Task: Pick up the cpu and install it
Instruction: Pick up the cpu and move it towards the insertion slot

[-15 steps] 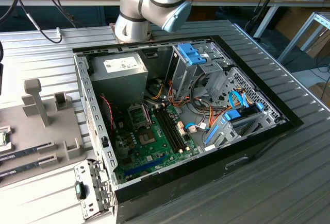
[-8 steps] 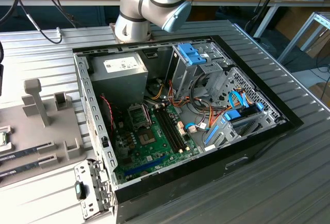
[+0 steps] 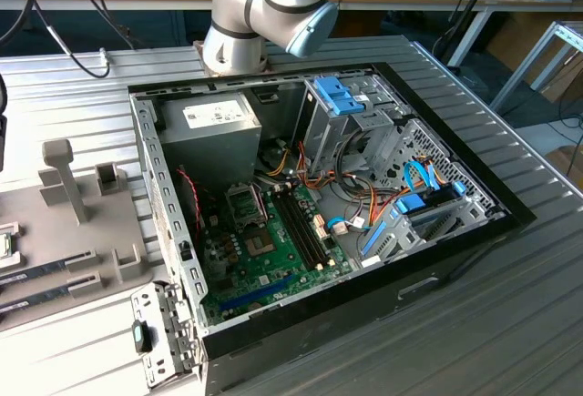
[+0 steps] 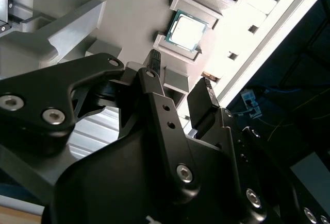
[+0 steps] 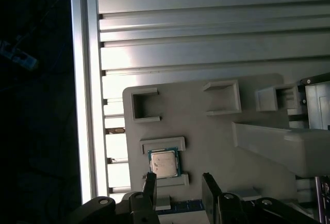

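Ribbed aluminium table (image 5: 206,28), silver and slatted: this is your working surface, and it carries every item listed below.

1. Pincer (image 4: 180,74). Black, two-jawed. You have it part open, with a clear gap between the jaws and nothing held in that gap. It hangs over the near edge of item 2.

2. Fixture plate (image 5: 221,126). Pale grey, lying flat on the table beneath and ahead of your pincer. It has several raised-wall pockets and a tall block standing off to one side of the jaws.

3. Cpu (image 5: 164,163). Small square chip with a silver top and a thin green rim. It lies flat in a shallow walled nest on the fixture plate, just ahead of your jaw tips and nearer one jaw than the other. It is outside the gap, and in the second wrist view it sits apart from both tips.

4. Computer case (image 3: 364,309). Black, lying open on the table, with the fixture plate at the exterior view's left of it. You cannot tell how far it lies from your pincer.
   - 4a. Motherboard (image 3: 273,259): green, on the case floor.
   - 4b. Power supply (image 3: 209,132): grey box in the far corner of the case.
   - 4c. Drive bracket (image 3: 339,96): blue, beside the power supply.

5. Arm (image 3: 273,0). Grey and pale blue joints, rising behind the case.
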You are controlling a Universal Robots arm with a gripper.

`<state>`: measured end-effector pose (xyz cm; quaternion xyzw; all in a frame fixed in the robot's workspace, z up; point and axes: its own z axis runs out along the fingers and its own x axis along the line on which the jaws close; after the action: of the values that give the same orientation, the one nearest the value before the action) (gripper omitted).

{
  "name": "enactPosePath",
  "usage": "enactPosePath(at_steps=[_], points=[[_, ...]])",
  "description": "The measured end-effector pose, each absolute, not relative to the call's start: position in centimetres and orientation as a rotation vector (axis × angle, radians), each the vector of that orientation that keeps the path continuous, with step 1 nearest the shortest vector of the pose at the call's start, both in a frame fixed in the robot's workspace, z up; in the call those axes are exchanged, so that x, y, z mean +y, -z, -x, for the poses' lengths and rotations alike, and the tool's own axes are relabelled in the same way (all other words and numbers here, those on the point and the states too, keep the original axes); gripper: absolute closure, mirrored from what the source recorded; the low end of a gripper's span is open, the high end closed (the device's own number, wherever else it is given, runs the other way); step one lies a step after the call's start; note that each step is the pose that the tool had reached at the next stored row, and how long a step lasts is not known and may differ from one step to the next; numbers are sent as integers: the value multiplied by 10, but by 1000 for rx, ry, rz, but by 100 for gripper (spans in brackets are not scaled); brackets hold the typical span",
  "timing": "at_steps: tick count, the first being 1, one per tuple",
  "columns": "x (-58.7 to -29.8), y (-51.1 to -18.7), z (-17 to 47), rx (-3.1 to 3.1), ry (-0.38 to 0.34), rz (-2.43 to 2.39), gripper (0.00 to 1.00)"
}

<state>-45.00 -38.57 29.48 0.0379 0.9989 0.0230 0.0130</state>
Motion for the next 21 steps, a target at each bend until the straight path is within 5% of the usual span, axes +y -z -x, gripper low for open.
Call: enactPosePath(at_steps=[21], points=[[-386,-291,451,3112,-72,-118,52]])
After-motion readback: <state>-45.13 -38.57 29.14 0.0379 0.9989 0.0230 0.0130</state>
